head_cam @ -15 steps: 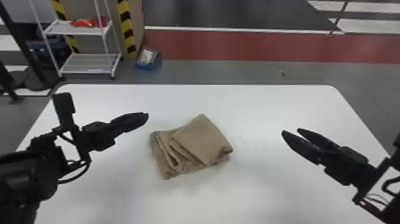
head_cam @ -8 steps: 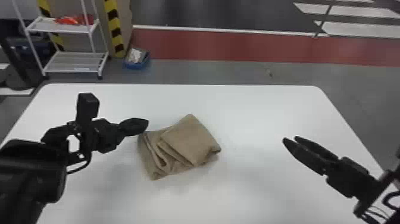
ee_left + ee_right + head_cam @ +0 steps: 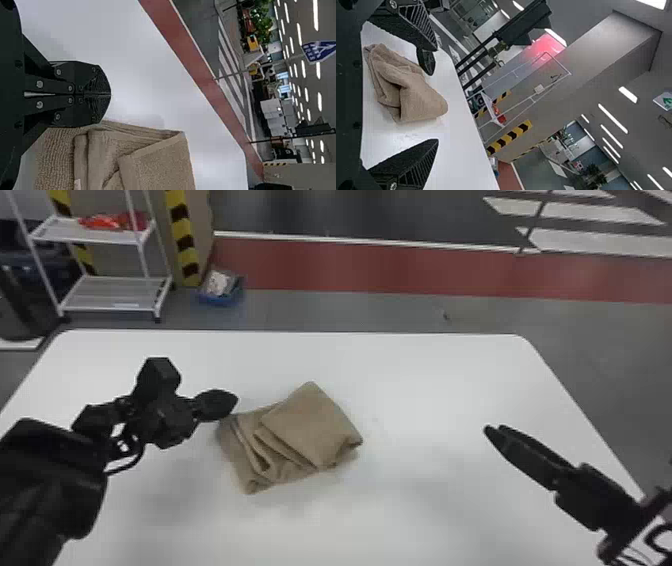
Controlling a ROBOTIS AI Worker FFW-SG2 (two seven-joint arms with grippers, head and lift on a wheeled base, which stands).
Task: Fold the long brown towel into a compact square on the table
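One end effector (image 3: 233, 400), left, hovers beside the towel (image 3: 307, 427).

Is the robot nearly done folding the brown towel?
Nearly, I think. The brown towel is already a small, layered bundle on the white table. Nothing is in hand: the left gripper is shut beside the towel, and the right gripper is open, away from it. Tidying seems left: the top flap sits slanted, so it isn't a neat square yet.

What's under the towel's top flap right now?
Pleated layers of the same towel stick out from under the top flap, on the side toward the left tool. The deeper folds and the table beneath are covered, so I can't see what's there.
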